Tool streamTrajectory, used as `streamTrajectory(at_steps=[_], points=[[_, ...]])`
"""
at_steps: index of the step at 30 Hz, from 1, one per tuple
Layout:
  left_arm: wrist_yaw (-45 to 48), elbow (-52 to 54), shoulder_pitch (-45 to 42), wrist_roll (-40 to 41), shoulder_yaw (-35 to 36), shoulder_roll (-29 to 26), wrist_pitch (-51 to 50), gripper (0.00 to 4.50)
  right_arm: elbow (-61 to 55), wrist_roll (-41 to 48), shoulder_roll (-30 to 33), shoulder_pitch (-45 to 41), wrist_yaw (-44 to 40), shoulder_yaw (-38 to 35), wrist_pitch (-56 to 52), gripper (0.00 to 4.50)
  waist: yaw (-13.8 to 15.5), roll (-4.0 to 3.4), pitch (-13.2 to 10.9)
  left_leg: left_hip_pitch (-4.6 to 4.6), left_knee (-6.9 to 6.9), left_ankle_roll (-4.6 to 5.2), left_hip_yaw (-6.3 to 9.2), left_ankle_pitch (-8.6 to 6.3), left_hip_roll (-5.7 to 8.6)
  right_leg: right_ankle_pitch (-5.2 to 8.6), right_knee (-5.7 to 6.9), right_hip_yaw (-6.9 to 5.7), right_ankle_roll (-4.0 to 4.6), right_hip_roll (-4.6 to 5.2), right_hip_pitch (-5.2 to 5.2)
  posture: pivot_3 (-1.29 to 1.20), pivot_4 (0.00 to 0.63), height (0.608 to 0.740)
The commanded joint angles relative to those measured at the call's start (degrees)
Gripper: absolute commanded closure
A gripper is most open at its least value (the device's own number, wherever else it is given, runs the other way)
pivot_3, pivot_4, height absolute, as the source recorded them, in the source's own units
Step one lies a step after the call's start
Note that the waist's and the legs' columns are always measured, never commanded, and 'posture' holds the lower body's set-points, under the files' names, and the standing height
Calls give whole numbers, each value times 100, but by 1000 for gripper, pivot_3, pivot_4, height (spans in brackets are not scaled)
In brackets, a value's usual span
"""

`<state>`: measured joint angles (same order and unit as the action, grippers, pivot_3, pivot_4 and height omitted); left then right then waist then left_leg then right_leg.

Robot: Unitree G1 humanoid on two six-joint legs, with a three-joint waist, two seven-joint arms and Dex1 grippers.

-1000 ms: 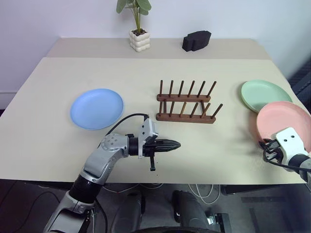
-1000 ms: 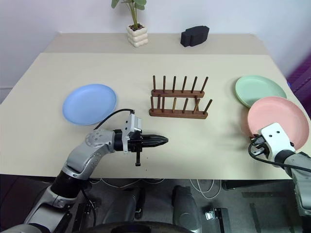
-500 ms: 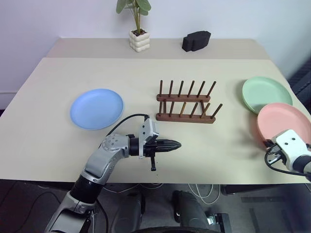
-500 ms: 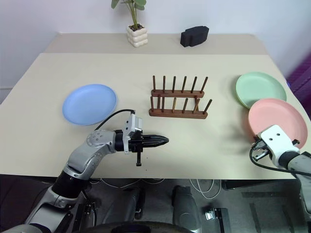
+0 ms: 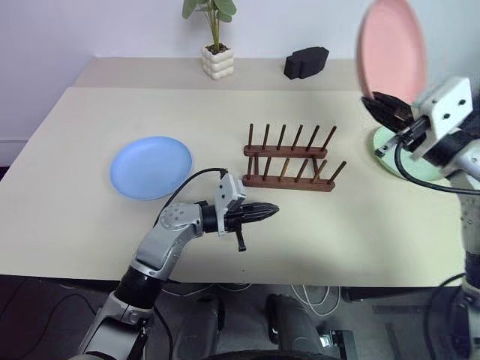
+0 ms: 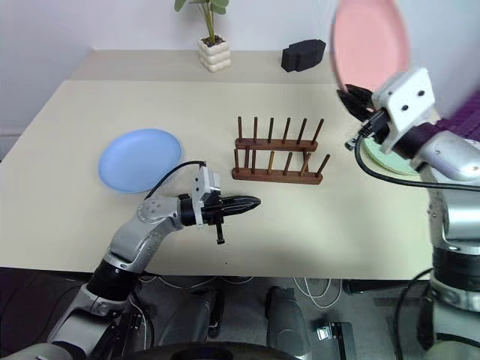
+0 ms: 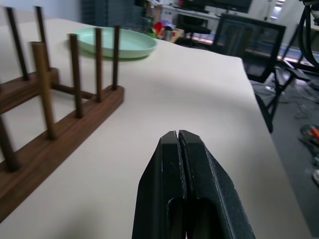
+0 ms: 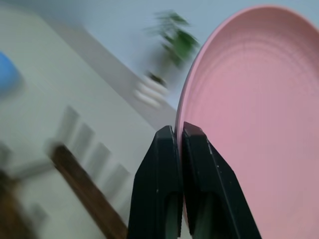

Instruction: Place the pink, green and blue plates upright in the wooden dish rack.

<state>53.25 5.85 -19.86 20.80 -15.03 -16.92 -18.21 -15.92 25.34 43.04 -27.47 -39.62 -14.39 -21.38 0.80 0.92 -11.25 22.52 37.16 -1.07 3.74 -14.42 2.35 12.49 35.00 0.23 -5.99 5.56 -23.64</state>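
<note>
Above rack (image 5: 289, 159), upright pink plate (image 5: 390, 49)

Head stereo pair: high, facing forward and down over the table (image 5: 90, 225); both eyes share the whole tabletop, slightly offset.
Left wrist camera: low, close along the tabletop, wooden dish rack (image 7: 55, 124) at frame left.
Right wrist camera: close behind the pink plate (image 8: 259, 114), frame right.
</note>
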Motion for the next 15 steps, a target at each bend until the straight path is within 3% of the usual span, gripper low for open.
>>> streamTrajectory(at_steps=[1, 8, 15], points=[[-106, 299, 42, 22, 110, -26, 51, 4500, -304, 788, -104, -250, -92, -180, -459, 4462, 6, 0, 0, 2, 0, 1, 8, 0, 3, 1, 0, 0, -1, 2, -1, 0, 150, 731], [-354, 546, 215, 67, 262, -108, -32, 4500, -19, 2446, -282, -428, -23, -631, -1732, 4462, -9, 0, 0, 0, -1, 3, 9, -2, 1, 0, 3, 0, 0, 1, -3, 0, 150, 731], [-407, 647, 265, 110, 341, -191, -84, 4500, 140, 3265, -470, -470, 87, -918, -2018, 4462, -13, -1, 0, 0, -2, 3, 3, -2, 0, 0, 2, 1, 0, 1, -6, 0, 150, 731]])
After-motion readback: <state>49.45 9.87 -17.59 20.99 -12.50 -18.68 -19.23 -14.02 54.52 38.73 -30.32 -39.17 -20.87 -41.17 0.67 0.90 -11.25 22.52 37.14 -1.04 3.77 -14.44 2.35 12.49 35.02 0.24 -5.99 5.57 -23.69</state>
